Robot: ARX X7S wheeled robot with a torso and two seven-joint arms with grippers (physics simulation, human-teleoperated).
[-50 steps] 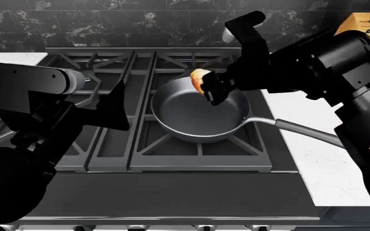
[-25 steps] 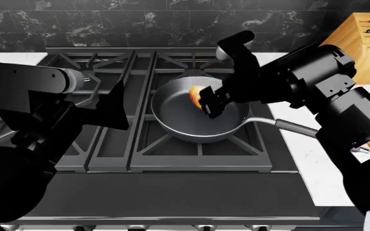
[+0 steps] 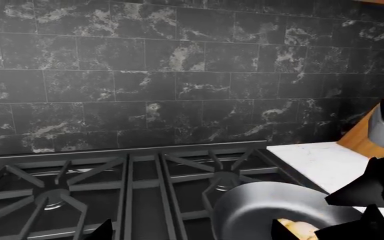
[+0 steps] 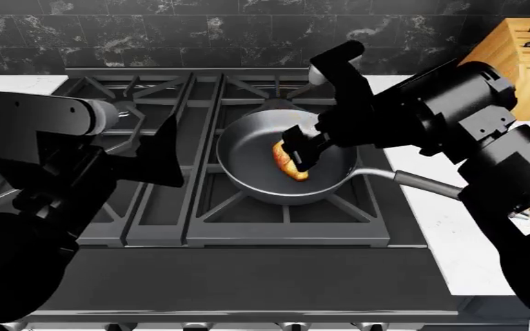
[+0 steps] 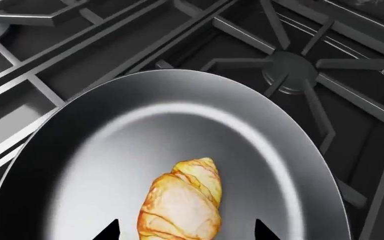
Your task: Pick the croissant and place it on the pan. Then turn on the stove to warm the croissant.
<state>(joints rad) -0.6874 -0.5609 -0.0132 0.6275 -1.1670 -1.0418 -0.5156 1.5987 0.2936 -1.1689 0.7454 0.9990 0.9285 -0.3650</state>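
croissant point(image 5: 182, 205) is lying inside the pan point(image 5: 98, 165), low in the frame's middle | right gripper point(image 4: 299, 153) is hanging over it, fingers apart, holding nothing | left gripper: cannot tell | croissant is looking light, soft, crumbly | stove point(image 4: 154, 227) is waiting to be turned on
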